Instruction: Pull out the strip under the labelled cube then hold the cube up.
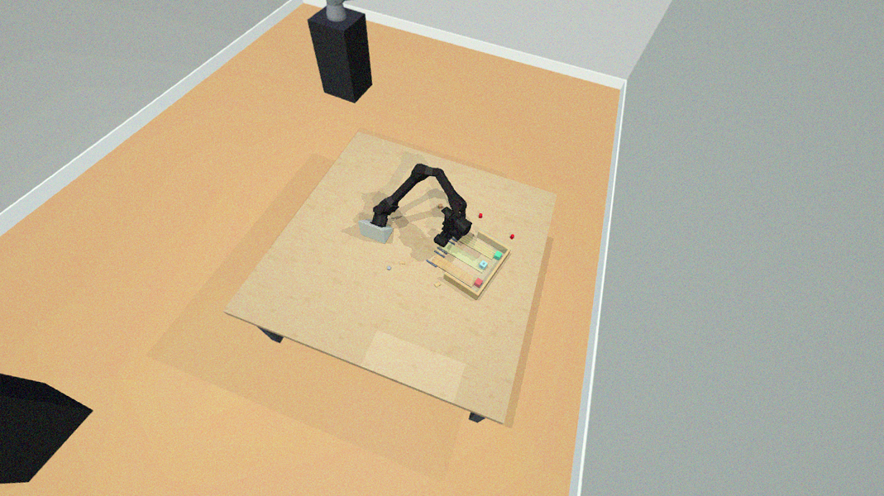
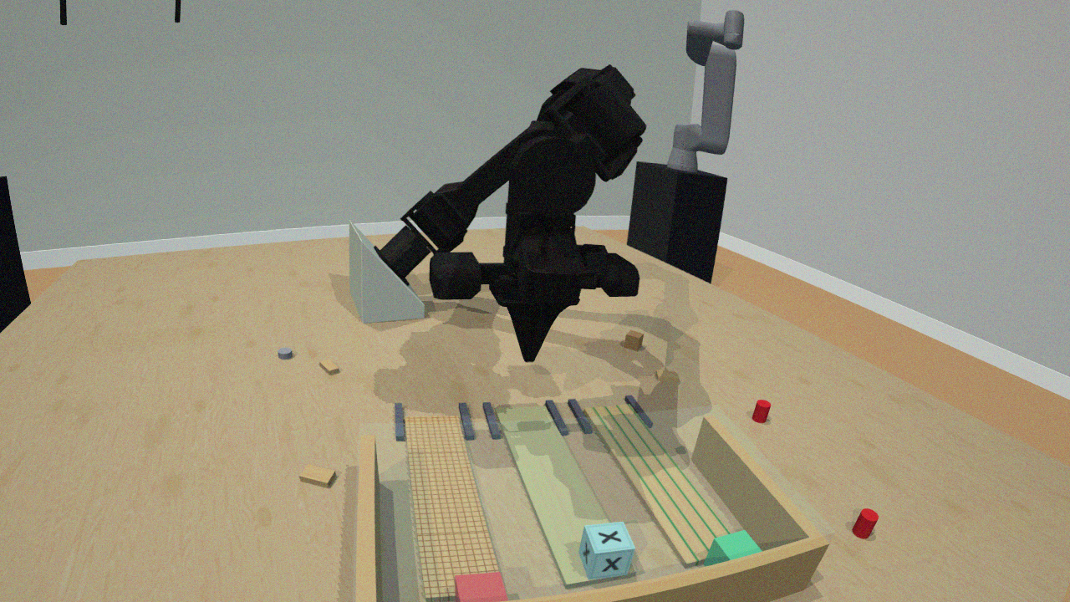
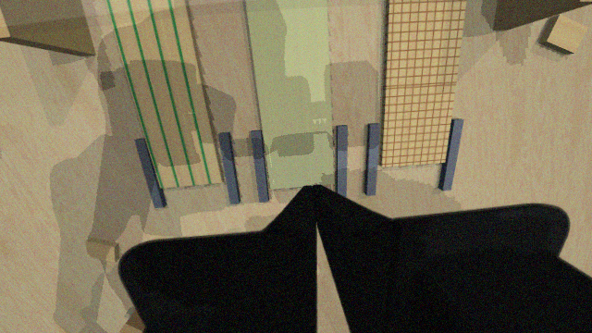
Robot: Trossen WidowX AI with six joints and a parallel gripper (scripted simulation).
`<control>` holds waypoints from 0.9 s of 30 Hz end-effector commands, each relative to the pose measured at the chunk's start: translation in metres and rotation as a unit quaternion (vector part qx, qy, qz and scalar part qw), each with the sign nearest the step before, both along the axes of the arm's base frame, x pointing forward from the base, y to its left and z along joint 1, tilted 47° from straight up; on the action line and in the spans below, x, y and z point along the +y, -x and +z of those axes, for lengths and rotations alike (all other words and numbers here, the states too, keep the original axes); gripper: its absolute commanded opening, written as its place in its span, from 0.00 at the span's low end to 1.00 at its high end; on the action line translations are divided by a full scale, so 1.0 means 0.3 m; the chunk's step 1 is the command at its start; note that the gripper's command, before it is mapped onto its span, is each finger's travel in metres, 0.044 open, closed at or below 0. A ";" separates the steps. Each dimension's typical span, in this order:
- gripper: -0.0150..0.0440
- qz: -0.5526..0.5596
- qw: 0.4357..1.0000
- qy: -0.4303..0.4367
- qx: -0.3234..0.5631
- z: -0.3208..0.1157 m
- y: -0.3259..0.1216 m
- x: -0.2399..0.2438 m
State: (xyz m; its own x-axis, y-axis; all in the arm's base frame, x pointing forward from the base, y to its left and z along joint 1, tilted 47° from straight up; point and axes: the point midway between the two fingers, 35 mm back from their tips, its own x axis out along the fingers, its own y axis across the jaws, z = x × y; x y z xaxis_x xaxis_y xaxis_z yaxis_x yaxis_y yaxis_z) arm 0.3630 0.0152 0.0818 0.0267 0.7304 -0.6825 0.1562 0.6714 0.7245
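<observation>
The light blue cube (image 1: 482,264) (image 2: 607,551) marked with X rests on the far end of the plain pale green strip (image 2: 549,479) (image 3: 301,111), the middle one of three. A green-lined strip (image 2: 650,471) (image 3: 157,111) holds the green cube (image 1: 498,254) (image 2: 734,552). A grid-patterned strip (image 2: 449,502) (image 3: 423,83) holds the red cube (image 1: 478,281) (image 2: 480,587). My gripper (image 2: 529,359) (image 3: 312,193) is shut and empty, pointing down. Its tips are above the table by the green strip's near end, between that strip's two blue guides.
Blue guide bars (image 2: 399,421) (image 3: 371,159) flank each strip's near end. A low wooden wall (image 1: 491,273) (image 2: 756,479) borders the strips on three sides. Red cylinders (image 2: 761,410) (image 2: 864,522) stand outside it. Wooden blocks (image 2: 318,475) (image 2: 634,340) and a grey disc (image 2: 285,353) lie about the table.
</observation>
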 end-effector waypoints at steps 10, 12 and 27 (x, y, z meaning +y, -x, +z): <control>0.25 0.010 1.000 0.004 0.011 -0.023 -0.007 0.032; 0.25 0.010 1.000 0.004 0.011 -0.031 -0.008 0.040; 0.25 0.010 1.000 0.004 0.011 -0.086 -0.011 0.101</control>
State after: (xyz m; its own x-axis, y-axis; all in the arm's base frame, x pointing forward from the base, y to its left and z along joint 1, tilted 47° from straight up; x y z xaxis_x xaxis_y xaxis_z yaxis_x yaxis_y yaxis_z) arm 0.3660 0.0410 0.0596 -0.0047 0.7220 -0.6919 0.1549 0.6840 0.7128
